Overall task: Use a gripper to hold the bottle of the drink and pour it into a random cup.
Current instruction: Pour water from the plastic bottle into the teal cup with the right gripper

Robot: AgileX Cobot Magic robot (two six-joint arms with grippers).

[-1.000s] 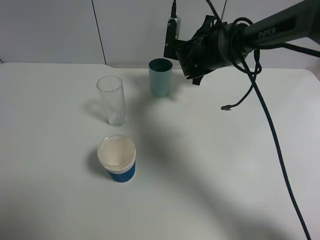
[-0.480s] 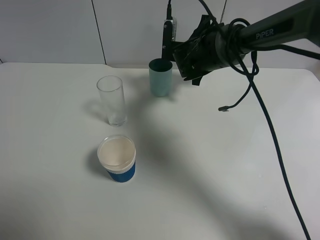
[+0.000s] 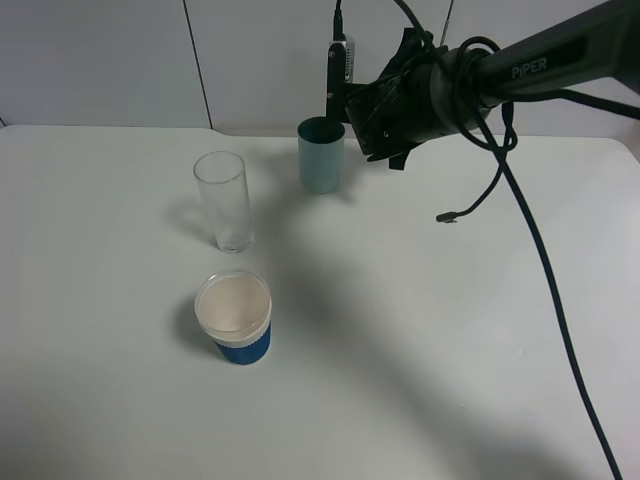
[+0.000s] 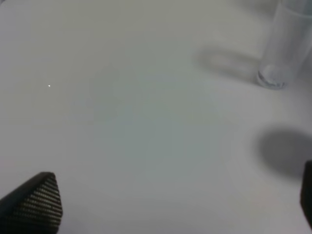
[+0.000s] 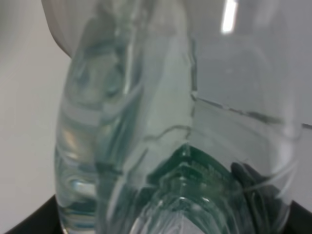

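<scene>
My right hand (image 3: 352, 100), clenched on the bottle (image 3: 340, 62), is holding it still beside the cup (image 3: 321, 158).

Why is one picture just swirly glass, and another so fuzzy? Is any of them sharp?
Right wrist view: the bottle fills the frame up close, bending the background, with a bright glare streak. Left wrist view: out of focus, the clear glass and its shadow smeared. Exterior high view: sharp and evenly lit, soft shadows beside the clear glass and the white cup.
</scene>
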